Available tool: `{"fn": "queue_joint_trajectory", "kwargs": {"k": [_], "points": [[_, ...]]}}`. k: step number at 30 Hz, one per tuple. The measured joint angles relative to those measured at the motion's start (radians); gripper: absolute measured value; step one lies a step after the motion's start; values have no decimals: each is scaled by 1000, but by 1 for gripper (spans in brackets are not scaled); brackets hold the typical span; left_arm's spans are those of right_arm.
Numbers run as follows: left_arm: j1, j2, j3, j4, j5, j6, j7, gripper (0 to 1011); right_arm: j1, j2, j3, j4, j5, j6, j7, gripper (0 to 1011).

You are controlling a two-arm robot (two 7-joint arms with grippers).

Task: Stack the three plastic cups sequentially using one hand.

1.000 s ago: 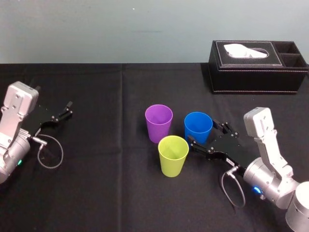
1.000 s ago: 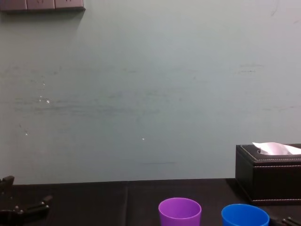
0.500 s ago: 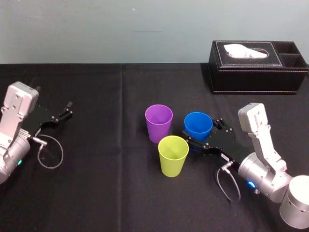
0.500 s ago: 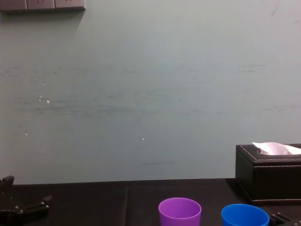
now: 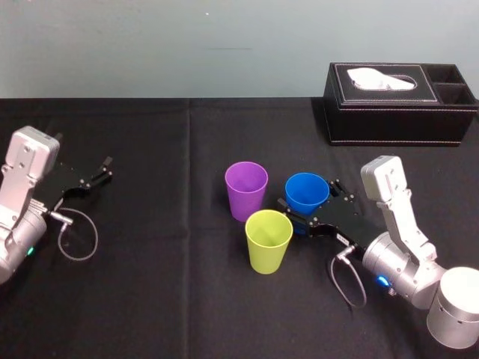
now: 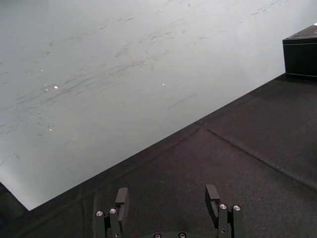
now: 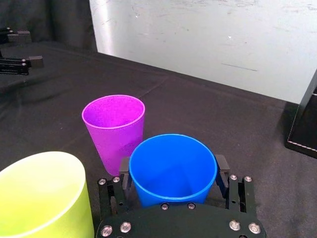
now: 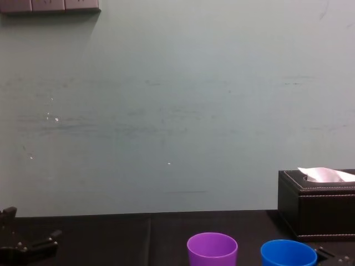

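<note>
Right gripper [image 5: 307, 197] is opened around the blue cup [image 5: 307, 190], set upright on the bench [image 5: 172, 299] near the purple cup [image 5: 246, 188] and yellow-green cup [image 5: 268, 239]. Left gripper [image 5: 104, 169] is parked open at far left.

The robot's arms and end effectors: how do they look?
The left arm and right arm are silver-grey with rounded joints. The left end effector and right end effector are black, flat plates with two short fingers and silver screws. A thin grey cable loops from each wrist.
</note>
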Motion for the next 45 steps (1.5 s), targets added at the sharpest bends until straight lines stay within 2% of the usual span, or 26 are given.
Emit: {"fn": "queue_joint_trajectory", "kwargs": {"k": [8, 18, 31, 38, 45], "points": [[0, 0, 0, 0, 0, 0, 0, 1011, 0, 2, -1, 0, 1, 0, 0, 985], [0, 0, 0, 0, 0, 0, 0, 1011, -1, 3, -2, -1, 4, 0, -1, 771], [0, 0, 0, 0, 0, 0, 0, 1011, -5, 12, 11, -22, -11, 5, 3, 750], [0, 0, 0, 0, 0, 0, 0, 1011, 33, 29, 36, -54, -18, 50, 21, 750], [0, 0, 0, 0, 0, 0, 0, 1011, 88, 37, 43, -81, -10, 101, 44, 751]]}}
